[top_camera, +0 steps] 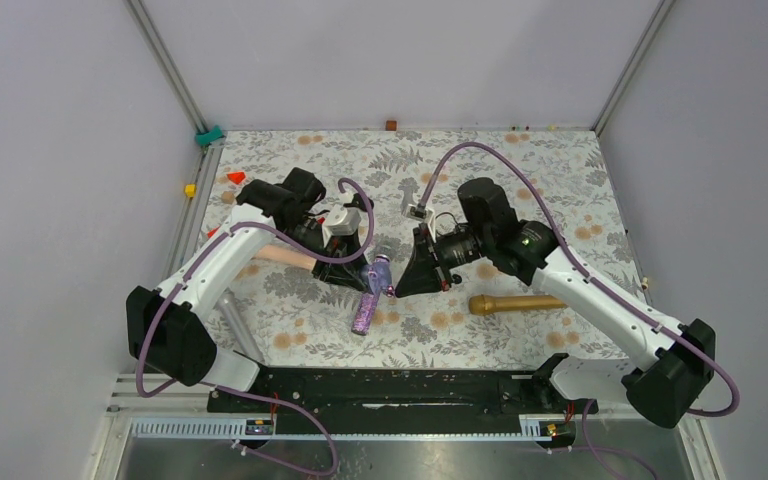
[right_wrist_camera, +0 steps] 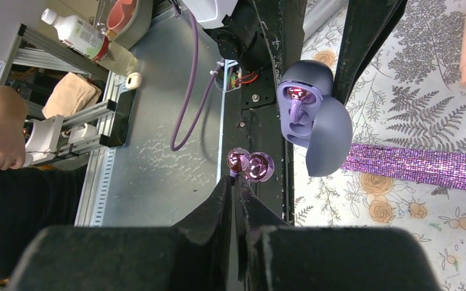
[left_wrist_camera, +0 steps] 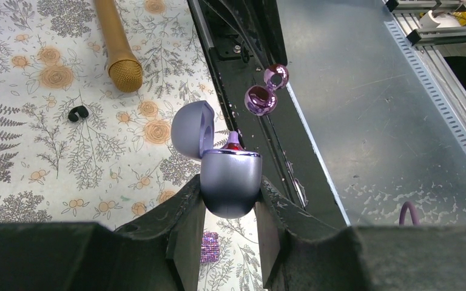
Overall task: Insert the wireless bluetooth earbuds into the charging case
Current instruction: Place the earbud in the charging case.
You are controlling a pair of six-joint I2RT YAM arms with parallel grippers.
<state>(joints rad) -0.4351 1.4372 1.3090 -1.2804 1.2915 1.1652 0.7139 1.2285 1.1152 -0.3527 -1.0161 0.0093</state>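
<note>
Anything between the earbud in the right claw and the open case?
Nothing visible. The earbud, pinched in the right claw, is apart from the case in the left claw, open air between. The lid is open; another bud already sits inside.

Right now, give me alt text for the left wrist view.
The left gripper grips an open lavender charging case with one earbud seated inside. Beyond it is a shiny purple earbud, and a gold microphone lies on the floral table.
</note>
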